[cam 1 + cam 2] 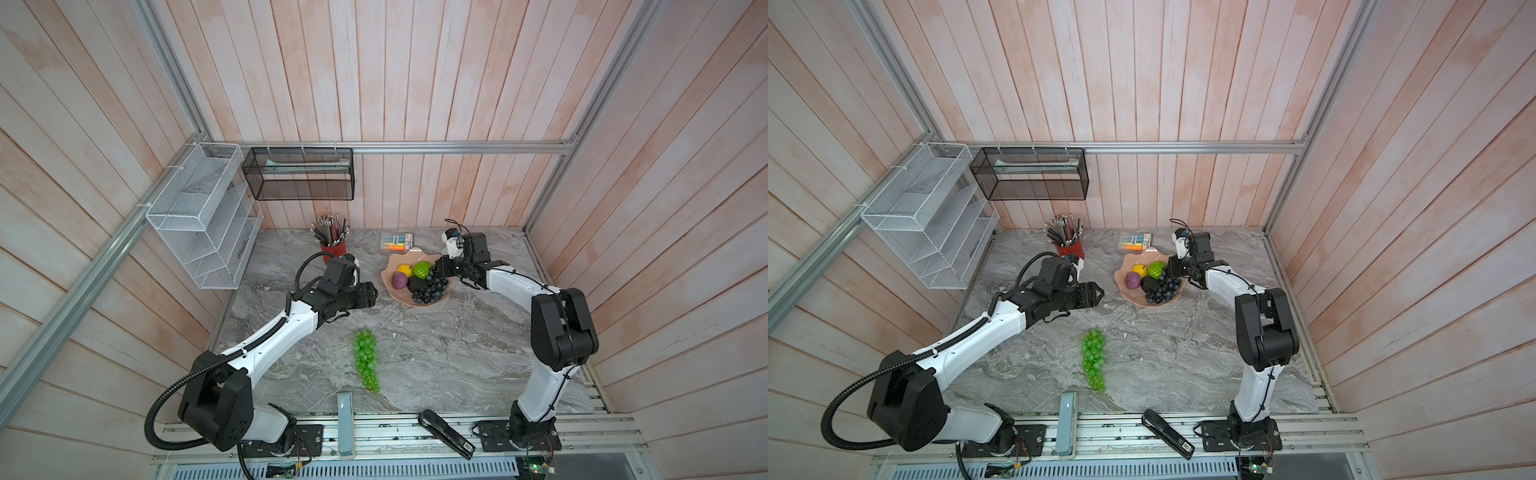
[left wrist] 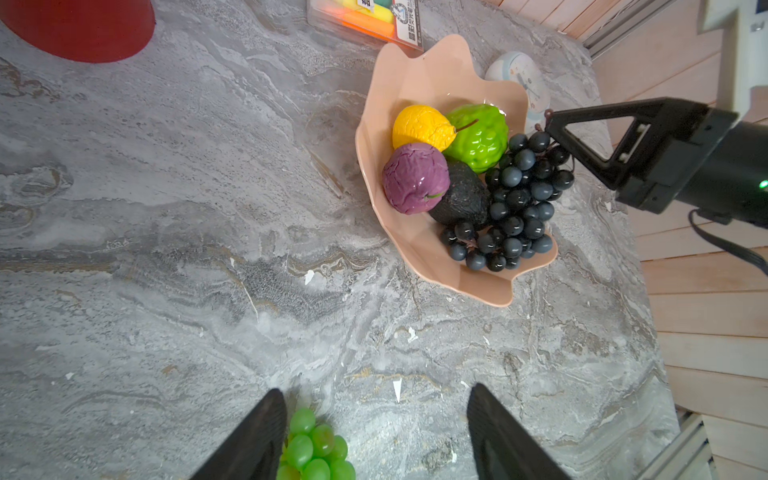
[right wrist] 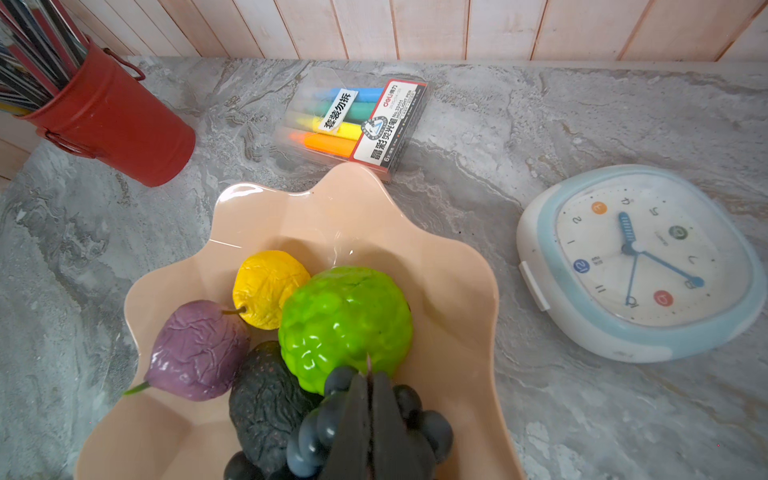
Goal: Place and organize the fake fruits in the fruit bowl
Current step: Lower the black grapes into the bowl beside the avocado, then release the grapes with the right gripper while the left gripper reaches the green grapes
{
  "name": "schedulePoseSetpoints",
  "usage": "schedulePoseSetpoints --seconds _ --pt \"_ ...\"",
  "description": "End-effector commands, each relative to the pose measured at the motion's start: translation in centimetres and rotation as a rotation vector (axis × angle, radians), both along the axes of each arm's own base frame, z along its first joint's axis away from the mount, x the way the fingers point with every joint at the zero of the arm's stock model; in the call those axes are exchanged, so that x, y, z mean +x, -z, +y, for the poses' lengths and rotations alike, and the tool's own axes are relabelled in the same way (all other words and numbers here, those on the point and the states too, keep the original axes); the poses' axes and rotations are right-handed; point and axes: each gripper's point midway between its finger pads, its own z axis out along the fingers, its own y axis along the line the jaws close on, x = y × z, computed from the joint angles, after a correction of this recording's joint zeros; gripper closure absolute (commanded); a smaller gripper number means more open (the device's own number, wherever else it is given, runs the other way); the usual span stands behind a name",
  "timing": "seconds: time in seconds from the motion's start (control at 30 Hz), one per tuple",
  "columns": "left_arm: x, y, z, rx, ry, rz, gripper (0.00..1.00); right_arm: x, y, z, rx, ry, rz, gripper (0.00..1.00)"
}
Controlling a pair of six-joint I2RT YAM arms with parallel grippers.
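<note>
Five already in the fruit bowl (image 2: 415, 66), only the green grape bunch (image 1: 366, 359) out on the table.

Left gripper (image 2: 376, 392) spread wide and empty, hanging between bowl and bunch. Bunch near it on the base side, thick end closest, long axis running off toward the front edge. Clearly the nearer arm, so probably needs to back up and close across the width. Right gripper (image 3: 368, 382) pressed together, seemingly pinching the black-purple grape bunch (image 2: 519, 199) by its stem.
</note>
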Motion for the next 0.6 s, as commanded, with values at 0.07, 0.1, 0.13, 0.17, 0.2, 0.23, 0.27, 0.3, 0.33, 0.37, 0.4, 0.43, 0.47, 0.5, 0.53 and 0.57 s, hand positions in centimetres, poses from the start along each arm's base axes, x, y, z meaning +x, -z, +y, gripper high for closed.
schedulePoseSetpoints --seconds 0.07,0.1,0.13,0.17,0.2,0.23,0.27,0.3,0.33,0.37,0.4,0.43,0.47,0.5,0.53,0.57 --pt "0.2 -0.7 -0.1 -0.003 0.012 -0.004 0.29 0.9 -0.6 -0.3 -0.042 -0.006 -0.019 0.88" --pt "0.1 -0.6 -0.1 -0.003 0.013 -0.001 0.29 0.9 -1.0 -0.4 -0.046 -0.002 -0.028 0.82" --pt "0.1 -0.7 -0.1 -0.005 0.013 0.000 0.29 0.9 -1.4 -0.5 -0.047 0.002 -0.038 0.79" --pt "0.0 -0.6 -0.1 -0.005 0.012 0.005 0.28 0.9 -1.9 -0.6 -0.047 0.006 -0.047 0.76" --pt "-0.1 -0.5 -0.2 -0.008 0.015 0.009 0.28 0.9 -2.5 -0.7 -0.049 0.010 -0.060 0.69" --pt "-0.2 -0.4 -0.2 -0.012 0.016 0.017 0.28 0.8 -2.8 -0.9 -0.051 0.014 -0.068 0.64" --pt "-0.4 -0.2 -0.2 -0.012 0.018 0.026 0.28 0.9 -3.4 -0.9 -0.053 0.018 -0.081 0.58" --pt "-0.6 0.1 -0.1 -0.008 0.018 0.042 0.28 0.9 -3.7 -1.0 -0.059 0.023 -0.088 0.55" --pt "-0.7 0.4 -0.1 -0.003 0.018 0.057 0.28 0.9 -4.1 -1.1 -0.063 0.026 -0.095 0.53" --pt "-1.0 0.8 0.0 0.006 0.018 0.072 0.28 0.8 -4.5 -1.2 -0.068 0.031 -0.101 0.53" --pt "-1.2 1.1 0.2 0.014 0.018 0.087 0.28 0.7 -4.9 -1.2 -0.065 0.031 -0.106 0.53" --pt "-1.6 1.3 0.3 0.019 0.018 0.101 0.28 0.5 -5.3 -1.0 -0.061 0.028 -0.110 0.53" --pt "-1.9 1.6 0.5 0.025 0.020 0.112 0.28 0.1 -5.6 -0.8 -0.059 0.021 -0.115 0.53" --pt "-2.3 2.0 0.7 0.029 0.019 0.126 0.29 -0.3 -5.9 -0.5 -0.058 0.014 -0.121 0.53" --pt "-2.7 2.3 0.8 0.032 0.019 0.136 0.29 -0.7 -6.1 -0.2 -0.058 0.007 -0.124 0.54" --pt "-3.1 2.6 1.0 0.033 0.020 0.149 0.30 -1.3 -6.2 0.2 -0.062 -0.001 -0.127 0.54"
